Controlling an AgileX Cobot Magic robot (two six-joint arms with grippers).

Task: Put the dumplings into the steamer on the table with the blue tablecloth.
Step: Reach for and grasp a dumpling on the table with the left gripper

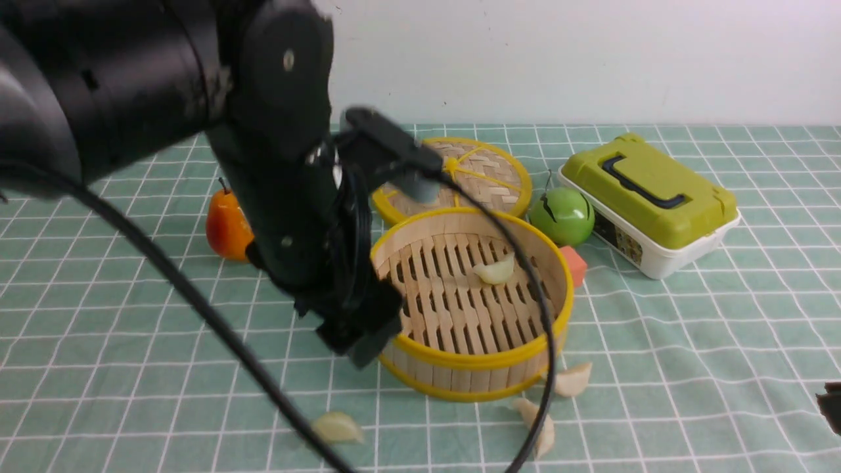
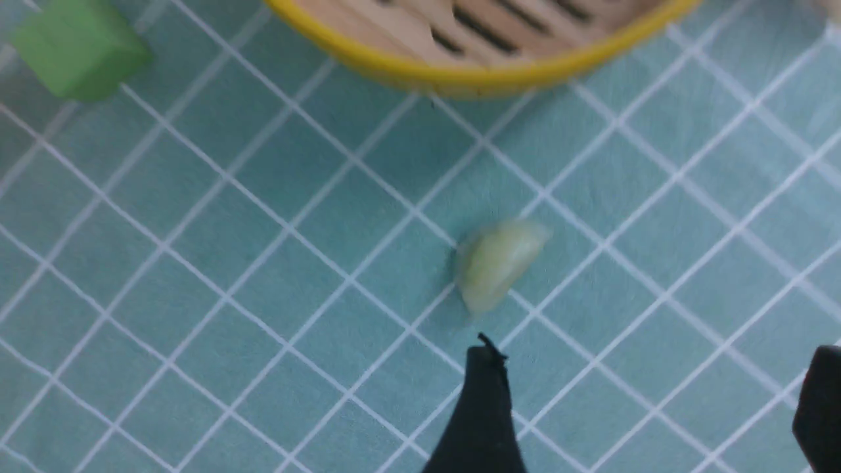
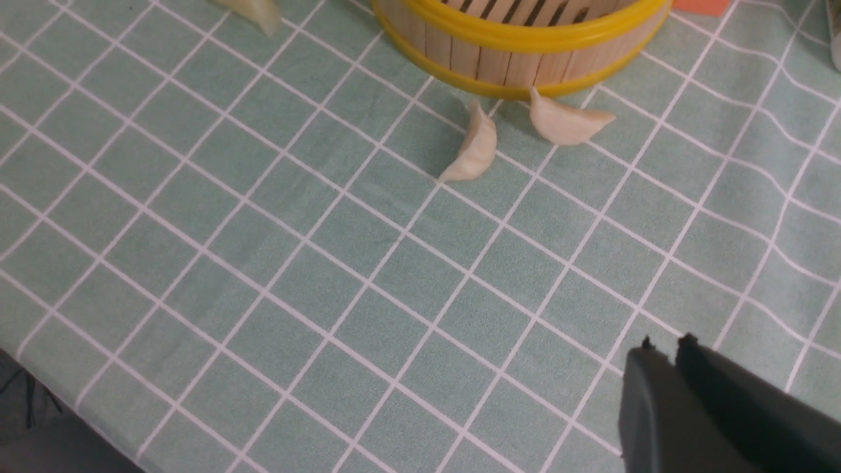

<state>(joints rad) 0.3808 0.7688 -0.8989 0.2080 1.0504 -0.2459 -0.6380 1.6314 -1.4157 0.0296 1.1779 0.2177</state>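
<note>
Your left end effector (image 2: 650,345) stands jaws apart; the pale cream crescent dumpling (image 2: 499,263) lies on the worktop (image 2: 263,263) just beyond one fingertip (image 2: 483,374), outside the gap.

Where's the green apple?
In the front view, the green apple sits right of centre, behind the steamer, between the lid and the green box.
</note>
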